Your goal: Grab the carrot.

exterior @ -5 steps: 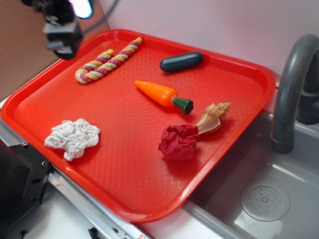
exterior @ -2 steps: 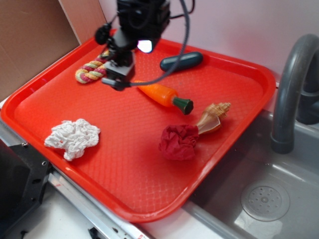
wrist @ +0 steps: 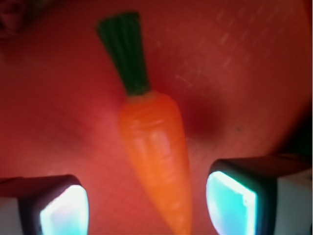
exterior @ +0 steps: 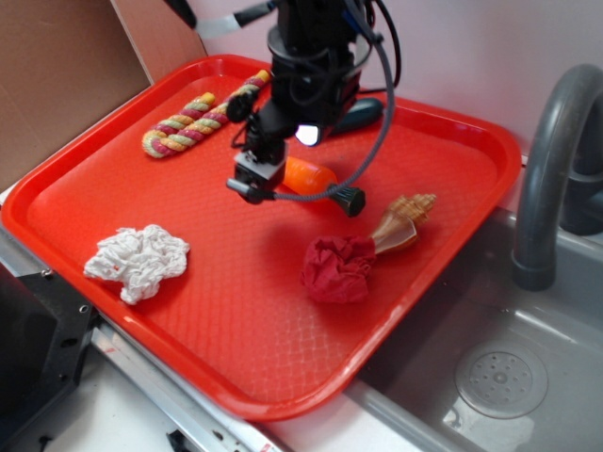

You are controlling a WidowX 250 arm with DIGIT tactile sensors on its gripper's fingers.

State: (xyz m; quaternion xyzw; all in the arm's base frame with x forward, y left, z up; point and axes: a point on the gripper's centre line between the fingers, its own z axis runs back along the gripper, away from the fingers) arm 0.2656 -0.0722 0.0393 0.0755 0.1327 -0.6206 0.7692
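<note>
The exterior view looks down obliquely over the tray (exterior: 452, 141); the wrist view faces its floor closely.

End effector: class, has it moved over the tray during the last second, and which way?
Yes. The end effector has travelled from above the tray's far-left corner rightward past the rope toy, and now sits over the carrot, jaws open.

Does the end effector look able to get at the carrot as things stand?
Probably yes. The end effector is open with a finger on each side of the carrot's tapered end, and nothing on the red tray lies between them.
</note>
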